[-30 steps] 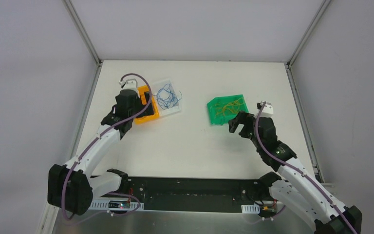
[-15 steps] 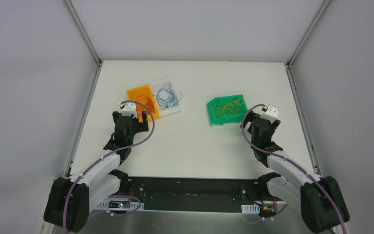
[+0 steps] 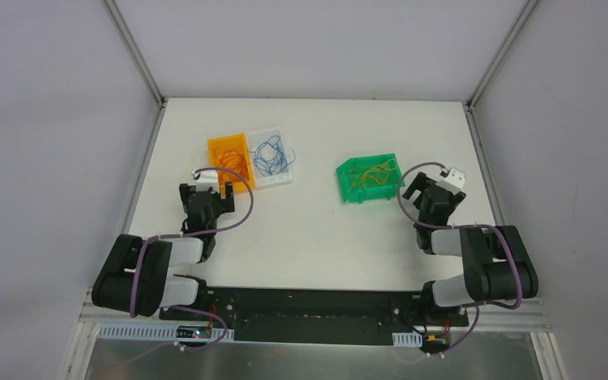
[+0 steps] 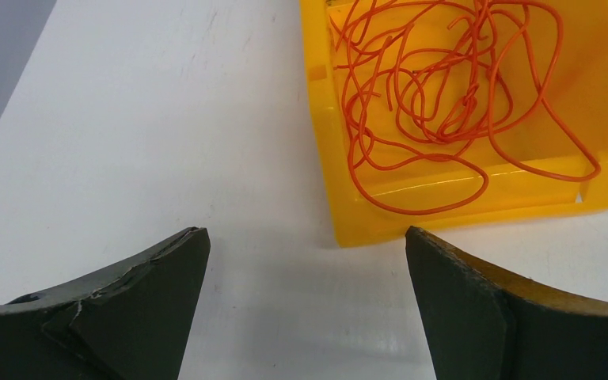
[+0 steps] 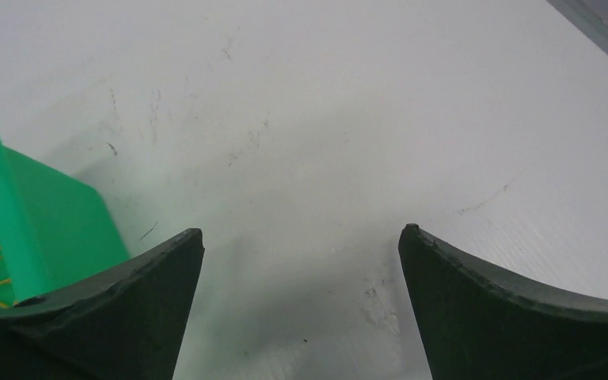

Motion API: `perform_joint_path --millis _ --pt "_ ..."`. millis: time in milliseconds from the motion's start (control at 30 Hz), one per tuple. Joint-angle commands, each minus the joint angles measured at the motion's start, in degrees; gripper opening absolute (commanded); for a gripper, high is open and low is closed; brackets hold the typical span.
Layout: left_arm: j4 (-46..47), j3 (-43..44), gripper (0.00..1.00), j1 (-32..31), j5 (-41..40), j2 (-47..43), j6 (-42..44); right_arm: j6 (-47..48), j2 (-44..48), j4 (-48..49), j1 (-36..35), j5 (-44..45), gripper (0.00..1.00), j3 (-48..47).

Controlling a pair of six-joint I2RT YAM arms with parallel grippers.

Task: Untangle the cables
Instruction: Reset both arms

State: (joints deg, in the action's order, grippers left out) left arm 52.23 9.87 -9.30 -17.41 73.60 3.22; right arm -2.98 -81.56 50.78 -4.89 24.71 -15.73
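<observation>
1. The right hand (image 5: 301,237) is wide open and holds nothing. Only bare white worktop (image 5: 324,119) shows between its two fingers.
2. Its wrist view catches one corner of the green bin (image 5: 55,222) at the left edge. The corner is just beside the hand's left finger but not touching it.
3. The top view shows what that wrist view cuts off, which is the whole green bin with a loose tangle of yellow-orange cables (image 3: 372,172) lying inside. The right wrist view shows only a few strands of them at its left margin. From above, the right hand sits low over the worktop, to the right of the green bin and a little nearer the arm bases.
4. The left hand (image 4: 305,237) is also fully open and holds nothing. In the top view it is well to the left of the green bin.
5. Only the left wrist view shows the orange bin (image 4: 324,158) up close. It lies just ahead of the open fingers and apart from them, and curly orange cables (image 4: 435,95) are heaped inside it.
6. Only the top view shows the clear bin (image 3: 283,180). It touches the orange bin on the side facing the green bin and holds the blue cables (image 3: 271,154), well apart from the green bin.
</observation>
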Motion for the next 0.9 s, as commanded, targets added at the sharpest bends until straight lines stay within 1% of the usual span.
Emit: perform_joint_path --millis 0,67,167,233,267,300,400,500,633,733,767,833,867 --pt "8.3 1.2 0.97 0.3 -2.2 2.5 0.8 -0.7 -0.7 9.0 -0.2 -2.1 0.99 1.1" --pt "7.6 1.0 0.93 0.3 -2.2 1.8 0.5 -0.9 -0.3 8.4 -0.2 -2.3 1.0 1.0" --pt "7.8 0.2 0.92 0.3 -0.7 0.5 0.9 0.4 -0.7 9.6 -0.7 -3.6 1.0 1.3" --pt "7.6 -0.1 0.92 0.3 0.8 -0.4 1.4 0.4 -0.4 8.7 -0.5 -4.3 0.99 1.2" --pt "6.6 -0.1 0.96 0.3 2.0 -1.2 1.7 0.3 -0.4 8.7 -0.5 -4.3 0.99 1.1" --pt "5.4 0.0 0.99 0.3 3.0 -2.0 1.9 0.3 -0.5 8.8 -0.5 -4.4 1.0 1.2" --pt "1.2 0.8 0.99 0.3 2.4 -4.4 0.9 0.4 -0.5 8.8 -0.5 -4.4 0.99 1.2" --pt "1.8 0.2 0.99 0.3 1.9 -5.1 0.6 0.3 -0.5 8.8 -0.6 -4.4 1.0 1.2" --pt "3.7 0.6 0.99 0.3 -1.3 -3.0 1.0 0.3 -0.5 8.8 -0.5 -4.4 1.0 1.2" --pt "4.6 1.8 0.97 0.3 2.2 0.3 2.2 0.3 -0.5 8.8 -0.5 -4.4 1.0 1.2" --pt "4.8 2.3 0.95 0.4 1.8 1.5 1.9 0.3 -0.5 8.9 -0.5 -4.4 0.99 1.2" --pt "5.8 2.6 0.97 1.3 0.6 2.8 0.5 0.4 -0.5 8.9 -0.5 -4.4 1.0 1.2" --pt "5.1 2.7 0.98 1.9 1.9 2.5 0.0 0.3 -0.5 9.0 -0.5 -4.5 1.0 1.2"
